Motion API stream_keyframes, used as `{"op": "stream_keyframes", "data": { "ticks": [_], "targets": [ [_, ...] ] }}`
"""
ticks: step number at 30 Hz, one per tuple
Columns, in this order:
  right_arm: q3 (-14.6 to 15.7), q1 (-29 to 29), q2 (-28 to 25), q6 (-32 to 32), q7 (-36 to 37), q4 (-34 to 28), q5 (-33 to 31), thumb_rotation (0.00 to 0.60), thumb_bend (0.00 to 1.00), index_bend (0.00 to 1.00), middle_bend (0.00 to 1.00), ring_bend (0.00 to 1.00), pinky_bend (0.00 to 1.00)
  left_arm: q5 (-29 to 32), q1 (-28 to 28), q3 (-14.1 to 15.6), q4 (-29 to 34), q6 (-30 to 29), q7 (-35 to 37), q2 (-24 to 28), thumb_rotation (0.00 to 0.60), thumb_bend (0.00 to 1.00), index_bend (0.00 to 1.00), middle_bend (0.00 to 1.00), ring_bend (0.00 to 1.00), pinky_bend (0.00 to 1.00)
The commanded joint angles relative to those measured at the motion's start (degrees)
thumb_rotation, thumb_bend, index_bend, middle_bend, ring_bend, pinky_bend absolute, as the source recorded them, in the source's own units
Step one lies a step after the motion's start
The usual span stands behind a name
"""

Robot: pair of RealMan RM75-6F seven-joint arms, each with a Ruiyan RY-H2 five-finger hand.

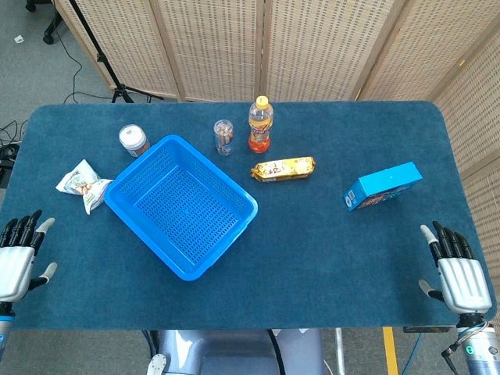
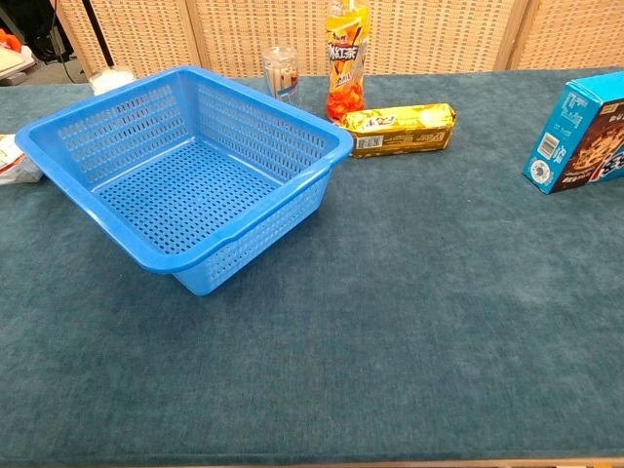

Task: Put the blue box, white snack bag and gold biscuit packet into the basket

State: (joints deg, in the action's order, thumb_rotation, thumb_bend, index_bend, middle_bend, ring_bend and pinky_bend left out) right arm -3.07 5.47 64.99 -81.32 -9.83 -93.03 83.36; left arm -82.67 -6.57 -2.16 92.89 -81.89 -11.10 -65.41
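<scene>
The blue basket (image 1: 181, 205) (image 2: 185, 171) sits empty, left of the table's middle. A white snack bag (image 1: 83, 183) (image 2: 14, 161) lies just left of it. The gold biscuit packet (image 1: 283, 169) (image 2: 400, 129) lies right of the basket's far corner. Further right stands the blue box (image 1: 383, 186) (image 2: 580, 132). My left hand (image 1: 19, 254) hovers open at the near left edge, holding nothing. At the near right edge my right hand (image 1: 457, 273) is open too, well short of the box. Neither hand shows in the chest view.
Behind the basket stand an orange drink bottle (image 1: 260, 125) (image 2: 346, 58), a clear tube of stick snacks (image 1: 224, 137) (image 2: 281, 73) and a small lidded jar (image 1: 133, 141). Wicker screens close off the back. A tripod leg (image 1: 109, 70) stands beyond the far left corner.
</scene>
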Motion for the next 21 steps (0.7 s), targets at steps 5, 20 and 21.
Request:
{"op": "stream_keyframes", "data": {
  "ticks": [5, 20, 21],
  "targets": [
    [0.3, -0.2, -0.3, -0.1, 0.1, -0.2, 0.2, 0.600, 0.18, 0.00, 0.00, 0.00, 0.07, -0.1, 0.1, 0.2, 0.4, -0.1, -0.4, 0.0, 0.600, 0.27, 0.00, 0.00, 0.00, 0.02],
    [0.8, -0.3, -0.5, -0.1, -1.1, -1.7, 0.8, 0.600, 0.18, 0.00, 0.00, 0.00, 0.07, -0.1, 0.1, 0.5, 0.8, 0.4, 0.0, 0.6, 0.600, 0.27, 0.00, 0.00, 0.00, 0.02],
    [0.8, -0.3, -0.5, 0.0, -1.1, -1.6, 0.7, 0.600, 0.18, 0.00, 0.00, 0.00, 0.07, -0.1, 0.1, 0.6, 0.8, 0.5, -0.2, 0.6, 0.600, 0.27, 0.00, 0.00, 0.00, 0.02]
  ]
}}
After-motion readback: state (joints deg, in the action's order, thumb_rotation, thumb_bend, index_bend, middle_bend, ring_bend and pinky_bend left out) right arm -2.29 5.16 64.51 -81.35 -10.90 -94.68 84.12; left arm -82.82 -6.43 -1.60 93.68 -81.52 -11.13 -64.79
